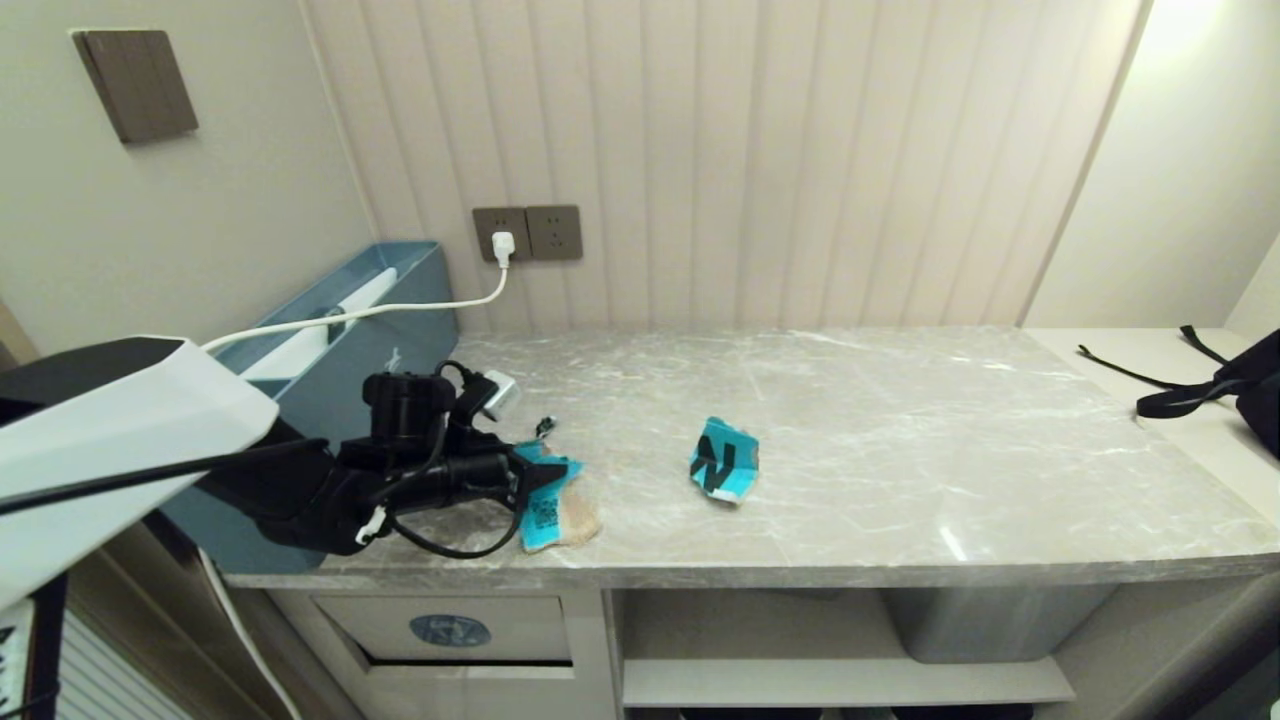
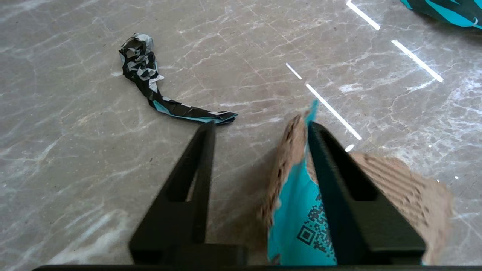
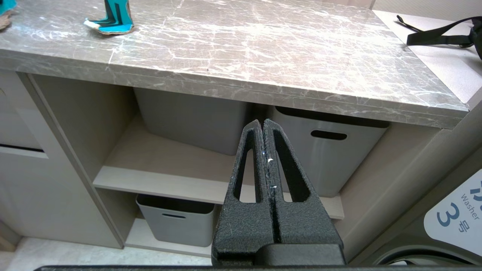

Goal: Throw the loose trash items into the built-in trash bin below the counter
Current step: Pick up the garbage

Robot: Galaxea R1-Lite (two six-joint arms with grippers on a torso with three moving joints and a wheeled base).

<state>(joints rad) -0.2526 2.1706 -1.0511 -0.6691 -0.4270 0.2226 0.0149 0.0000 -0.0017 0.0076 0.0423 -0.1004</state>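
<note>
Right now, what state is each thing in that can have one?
left gripper: jaws apart, straddling the QR-code cardboard piece
right gripper: jaws shut, empty
marked cardboard piece: lying loose on the counter
trash bin flap: closed
wall plug: plugged in

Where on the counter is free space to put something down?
The counter is bare between the marked turquoise piece and the black strap. It is crowded at the left: left gripper, QR-code piece, grey-blue box.
</note>
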